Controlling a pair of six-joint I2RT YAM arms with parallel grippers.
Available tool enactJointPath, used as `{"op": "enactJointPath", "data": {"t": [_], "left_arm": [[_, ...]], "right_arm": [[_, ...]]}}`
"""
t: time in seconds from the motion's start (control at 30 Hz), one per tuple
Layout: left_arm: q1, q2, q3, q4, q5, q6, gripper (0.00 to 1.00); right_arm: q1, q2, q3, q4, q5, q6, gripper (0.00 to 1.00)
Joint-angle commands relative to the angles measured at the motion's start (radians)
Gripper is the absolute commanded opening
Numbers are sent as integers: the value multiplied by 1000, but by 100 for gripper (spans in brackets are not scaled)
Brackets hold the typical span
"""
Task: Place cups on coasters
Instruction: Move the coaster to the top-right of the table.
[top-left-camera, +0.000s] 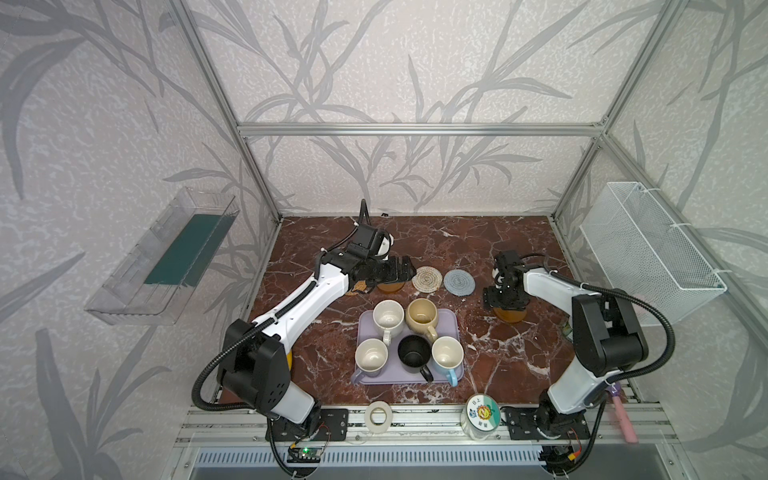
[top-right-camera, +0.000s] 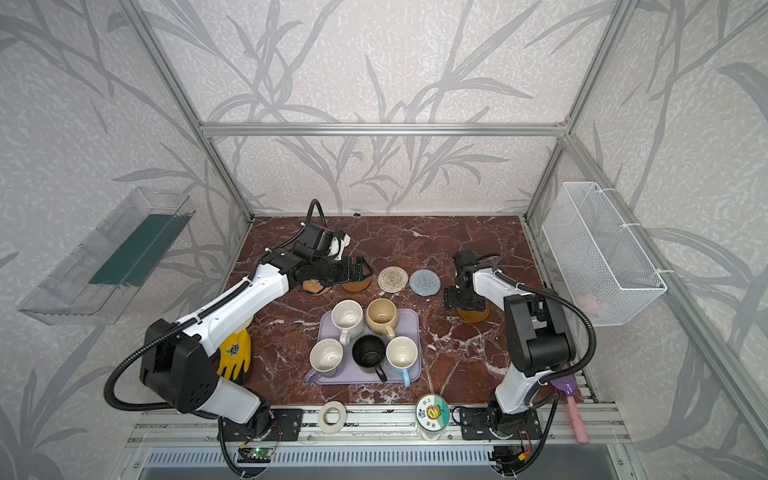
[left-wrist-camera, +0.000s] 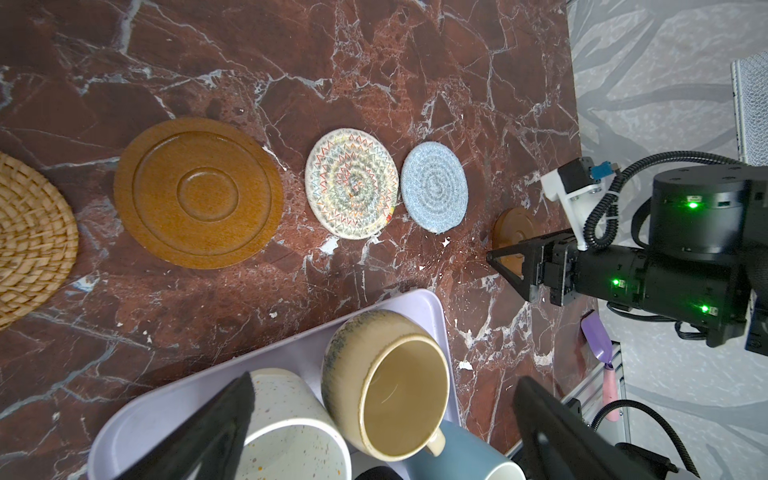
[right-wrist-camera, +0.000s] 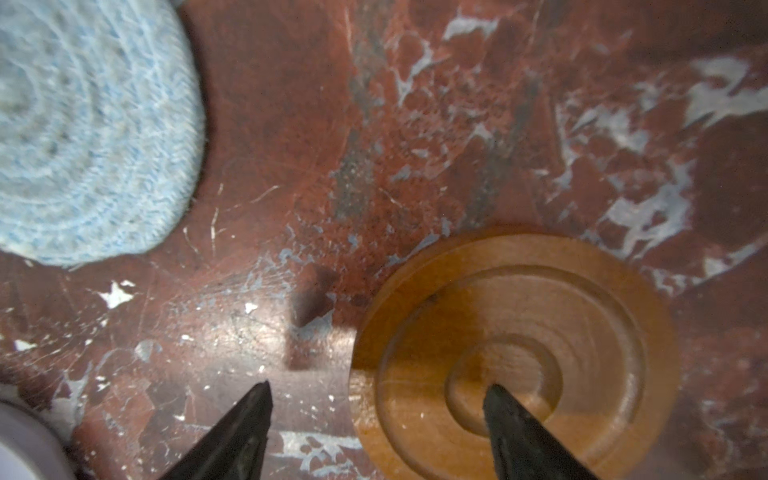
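R claw (right-wrist-camera: 380, 388) hovering low over rimmed brown round wooden coaster (right-wrist-camera: 582, 307): jaws standing partly apart, gripping nothing. One tip sitting over centre recess, other off the edge twd grey-blue woven round coaster (right-wrist-camera: 83, 124), so rim lying betw. jaws. L claw (top-left-camera: 409, 270) hanging wide open, empty. Noting five handled ceramic mugs (top-left-camera: 415, 353) all sitting on lavender rectangular tray (top-left-camera: 452, 328), none on coasters yet. Judging them lying left & base-ward of R claw, nearer L claw.
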Motion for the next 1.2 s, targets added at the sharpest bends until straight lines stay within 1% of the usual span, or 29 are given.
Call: {"op": "enactJointPath", "data": {"t": [0.0,0.3,0.5,0.7,0.77,1.17], "left_arm": [[2,13,-5,19,9,-18,99],[1,19,-24,50,14,-39,99],[2,28,-8,52,12,-41,99],[1,32,-6,64,8,-52,99],[2,32,-6,65,5,-56,99],[2,24,-14,64,-20,-65,99]], "right_arm": [[-5,30,22,-22,21,-16,77],[-5,98,66,-24,16,-12,66],[-5,152,121,-45,35,-9,60],[-7,183,154,-39,20,-5,58],[-7,191,175,-47,17,-7,55],[-5,290,322,-81,-9,-16,55]]}}
